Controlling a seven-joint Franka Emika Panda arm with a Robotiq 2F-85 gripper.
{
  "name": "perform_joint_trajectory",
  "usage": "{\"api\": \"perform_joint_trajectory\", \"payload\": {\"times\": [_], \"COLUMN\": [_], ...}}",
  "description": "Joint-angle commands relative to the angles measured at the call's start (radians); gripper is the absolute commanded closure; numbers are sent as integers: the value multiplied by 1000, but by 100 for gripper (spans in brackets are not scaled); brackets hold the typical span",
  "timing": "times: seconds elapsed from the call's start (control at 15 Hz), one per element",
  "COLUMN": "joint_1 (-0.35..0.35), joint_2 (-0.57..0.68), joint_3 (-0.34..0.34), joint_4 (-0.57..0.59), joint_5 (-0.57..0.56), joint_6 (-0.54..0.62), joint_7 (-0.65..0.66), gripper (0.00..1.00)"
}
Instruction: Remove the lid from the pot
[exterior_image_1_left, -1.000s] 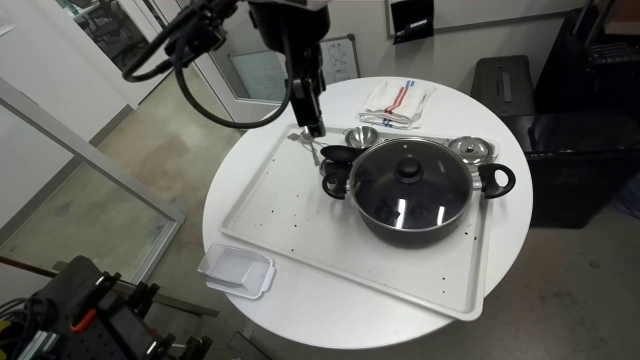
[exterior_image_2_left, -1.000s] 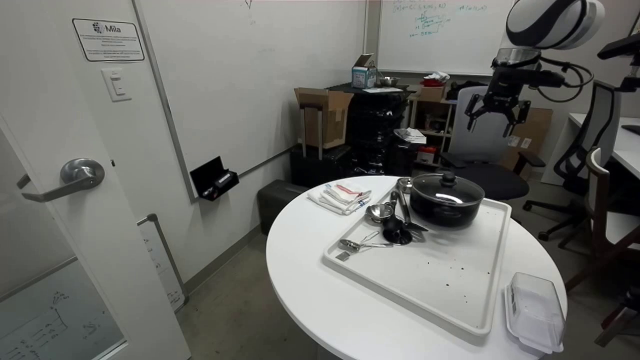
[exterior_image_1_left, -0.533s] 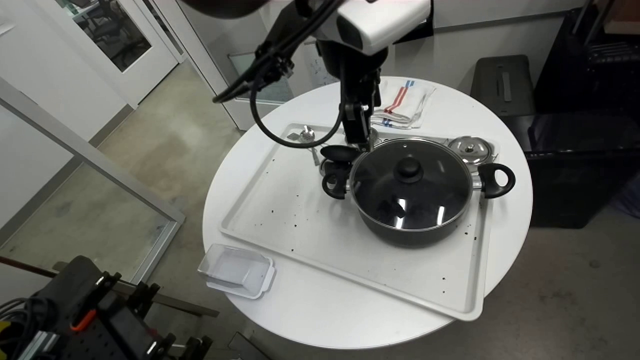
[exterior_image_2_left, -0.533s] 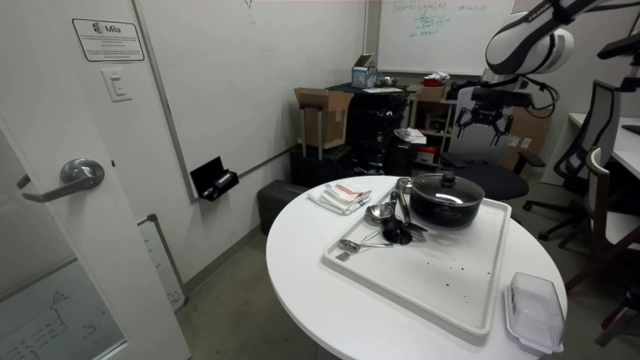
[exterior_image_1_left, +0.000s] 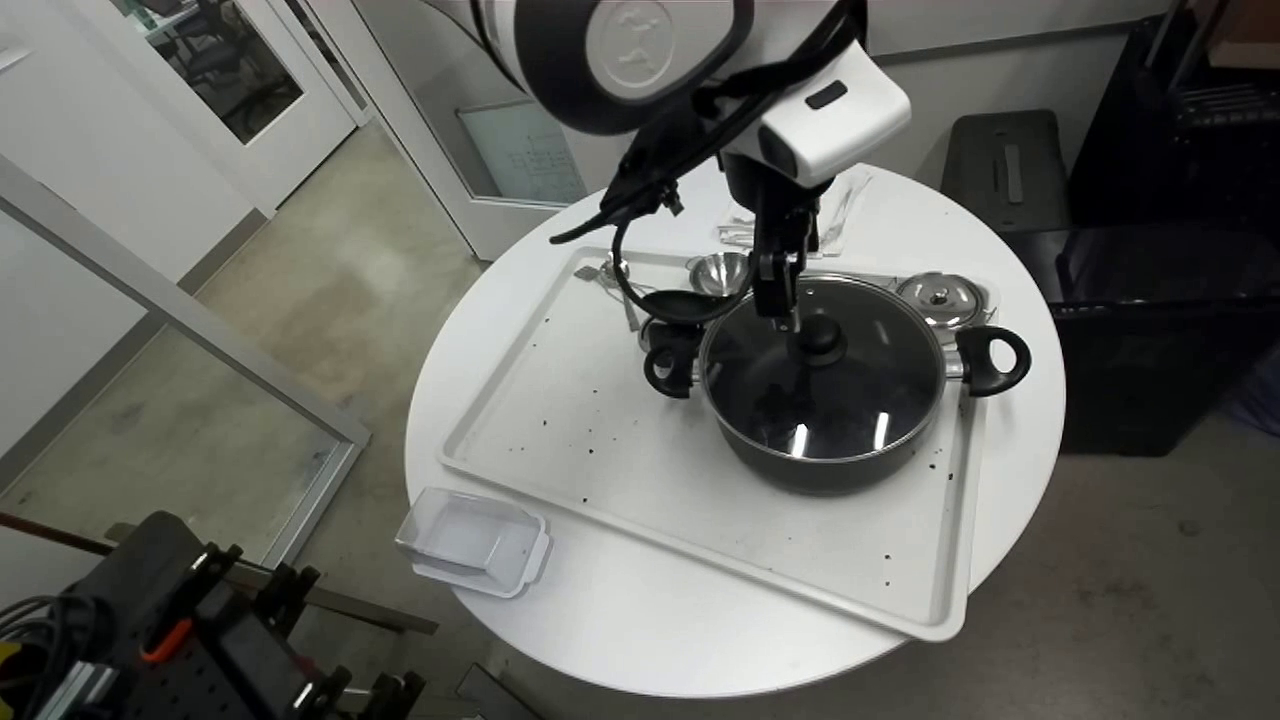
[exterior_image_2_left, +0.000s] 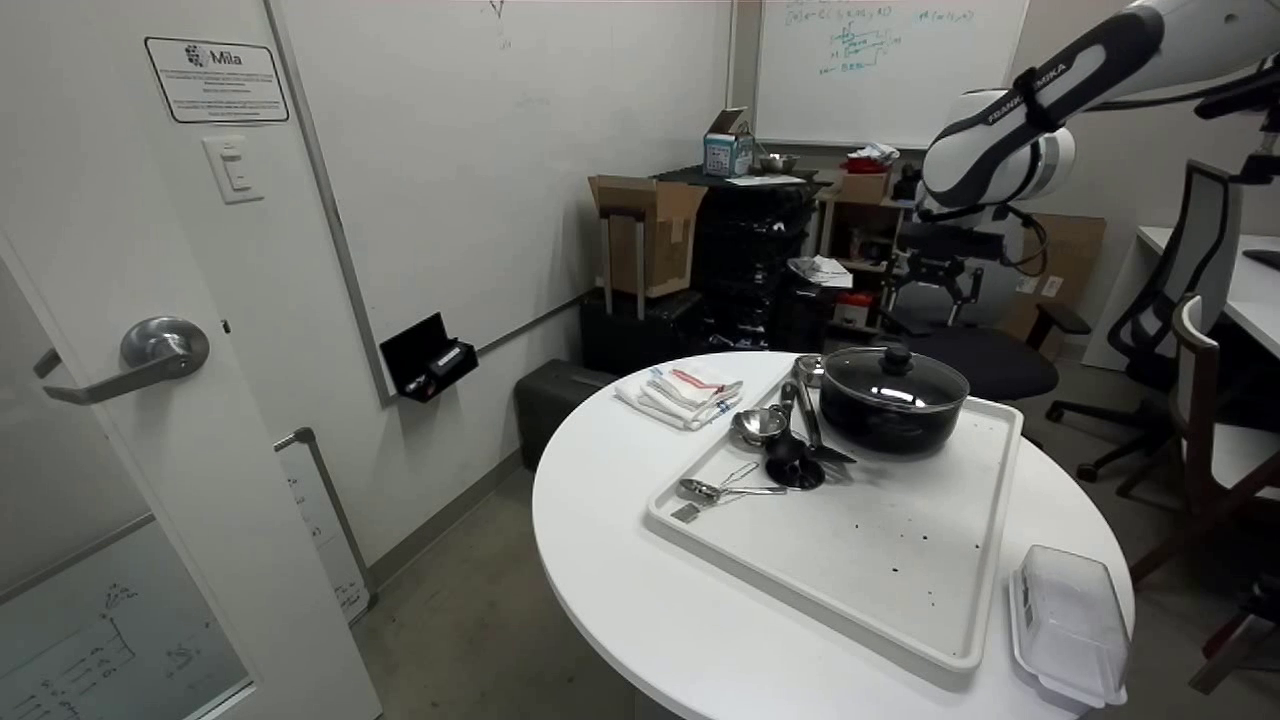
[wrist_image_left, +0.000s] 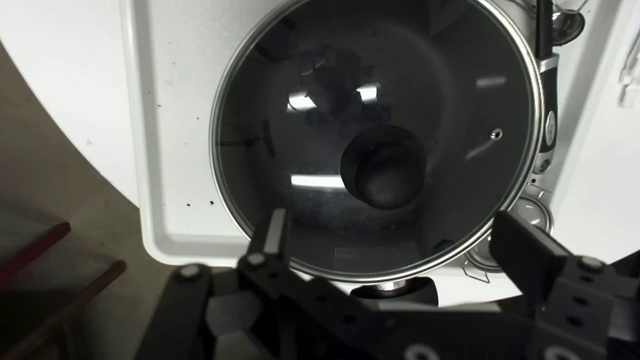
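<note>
The Robotiq gripper (wrist_image_left: 387, 217) is hanging over the glass lid (exterior_image_1_left: 845, 400), its two fingers (wrist_image_left: 522, 250) standing wide apart. In the wrist view, the lid's black knob (wrist_image_left: 390, 175) is showing between the lines of the fingers and just beyond the tips, which are hanging apart from it. The lid is lying flat on the wide black pot (exterior_image_1_left: 815, 480), its metal rim following the pot's edge. The pot is sitting toward one end of a white rimmed tray (exterior_image_1_left: 620, 430), one loop handle (exterior_image_1_left: 970, 365) jutting past the tray's rim. Near the pot, black cooking utensils (exterior_image_2_left: 795, 470), a small metal bowl (exterior_image_2_left: 758, 425) and a metal spoon (exterior_image_2_left: 700, 490) are lying on the tray. The tray is resting on a round white table (exterior_image_1_left: 640, 600), between a folded dish towel (exterior_image_2_left: 680, 400) and a clear plastic container (exterior_image_1_left: 475, 540).
</note>
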Motion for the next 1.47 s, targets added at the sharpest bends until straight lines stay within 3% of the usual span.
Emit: {"api": "perform_joint_trajectory", "payload": {"times": [0.0, 0.87, 0.93, 1.0, 1.4], "joint_1": [-23, -46, -48, -52, -69], "joint_2": [122, 319, 326, 332, 347], "joint_3": [3, 17, 18, 19, 27], "joint_4": [159, 397, 409, 418, 450], "joint_5": [5, -5, -5, -5, -2], "joint_6": [-31, -127, -133, -137, -159], "joint_7": [41, 54, 54, 51, 50], "gripper": [0, 0, 9, 28, 72]}}
